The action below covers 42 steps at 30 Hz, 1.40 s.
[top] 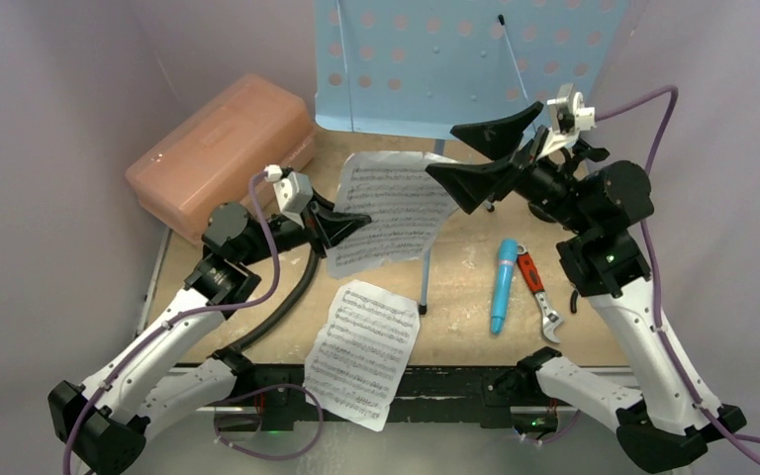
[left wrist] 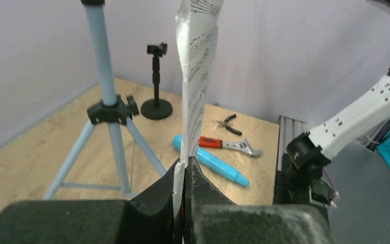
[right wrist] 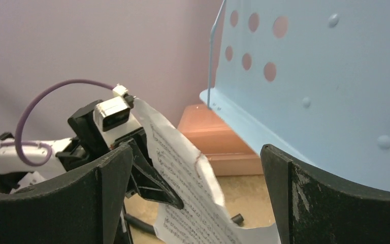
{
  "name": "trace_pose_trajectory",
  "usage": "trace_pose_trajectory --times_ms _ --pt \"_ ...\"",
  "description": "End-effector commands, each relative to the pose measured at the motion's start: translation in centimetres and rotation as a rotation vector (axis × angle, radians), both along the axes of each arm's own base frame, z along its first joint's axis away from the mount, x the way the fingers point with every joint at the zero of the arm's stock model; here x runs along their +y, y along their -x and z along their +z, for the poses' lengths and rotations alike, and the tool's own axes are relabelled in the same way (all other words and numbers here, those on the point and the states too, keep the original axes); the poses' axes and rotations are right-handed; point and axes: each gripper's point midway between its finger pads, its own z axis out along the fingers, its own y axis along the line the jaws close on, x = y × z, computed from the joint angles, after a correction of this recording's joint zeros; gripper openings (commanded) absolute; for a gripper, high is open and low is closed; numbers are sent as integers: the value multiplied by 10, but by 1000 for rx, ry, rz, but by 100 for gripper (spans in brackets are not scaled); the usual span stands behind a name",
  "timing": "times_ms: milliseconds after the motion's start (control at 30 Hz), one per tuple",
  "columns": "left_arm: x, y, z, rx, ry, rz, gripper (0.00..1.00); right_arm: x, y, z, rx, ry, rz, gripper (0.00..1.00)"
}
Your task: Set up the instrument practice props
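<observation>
The light-blue perforated music stand (top: 455, 59) stands at the back on its thin tripod (left wrist: 109, 112). My left gripper (top: 361, 222) is shut on the left edge of a white sheet-music page (top: 396, 213) and holds it off the table; the left wrist view shows the page (left wrist: 195, 76) pinched between the jaws. My right gripper (top: 440, 150) is open beside the page's right edge, its jaws wide apart around the page (right wrist: 193, 188) without touching it. The second page (top: 361, 351) lies over the table's front edge. The turquoise microphone (top: 503, 287) lies flat. The black mic stand (left wrist: 156, 81) stands behind.
A salmon-pink case (top: 223, 153) sits at the back left. A curved black hose (top: 282, 307) lies under my left arm. A red-handled wrench (top: 539, 297) lies next to the microphone, and small pliers (left wrist: 229, 124) lie near the mic stand.
</observation>
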Motion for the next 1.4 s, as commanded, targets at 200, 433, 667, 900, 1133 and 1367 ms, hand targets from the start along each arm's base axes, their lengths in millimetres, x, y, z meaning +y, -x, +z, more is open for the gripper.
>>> trace_pose_trajectory --times_ms 200,433,667,900,1133,1367 --pt "3 -6 108 -168 143 42 0 -6 -9 52 69 -15 -63 98" --pt "10 -8 145 -179 210 84 0 -19 -13 82 41 -23 -149 98" --pt "17 -15 164 -97 287 137 0 -32 -23 93 10 44 -259 98" --pt "26 -38 176 88 370 254 0 -57 -32 88 4 109 -413 98" --pt "20 -43 183 139 381 238 0 -76 -40 81 7 160 -532 95" --pt "15 -39 208 71 430 182 0 -86 -49 65 68 203 -600 88"
